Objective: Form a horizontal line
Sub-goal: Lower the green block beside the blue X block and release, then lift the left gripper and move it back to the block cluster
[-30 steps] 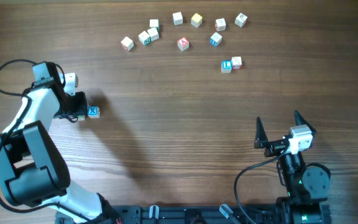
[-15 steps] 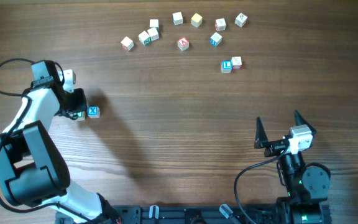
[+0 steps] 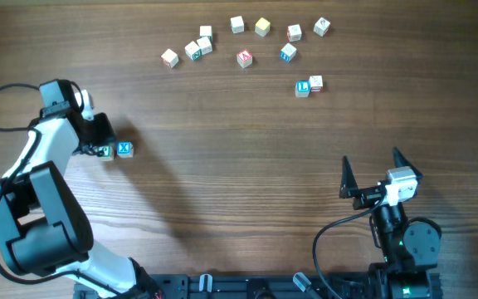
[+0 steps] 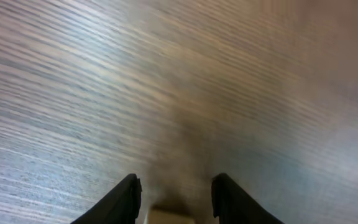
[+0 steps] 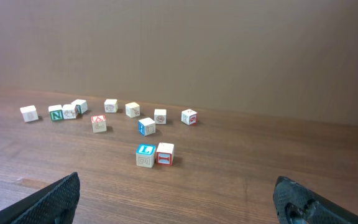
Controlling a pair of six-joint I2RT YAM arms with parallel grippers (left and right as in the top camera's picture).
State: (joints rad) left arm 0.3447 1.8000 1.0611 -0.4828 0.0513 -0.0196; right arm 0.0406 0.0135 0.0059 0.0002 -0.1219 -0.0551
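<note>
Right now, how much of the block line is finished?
Barely started. One blue-letter cube sits at the left of the table. The left claw has let go of a green-letter cube right beside it. About a dozen loose cubes wait up top; the right claw hangs open, idle.

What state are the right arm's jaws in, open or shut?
Open. Right gripper: jaws spread wide, nothing between them.
</note>
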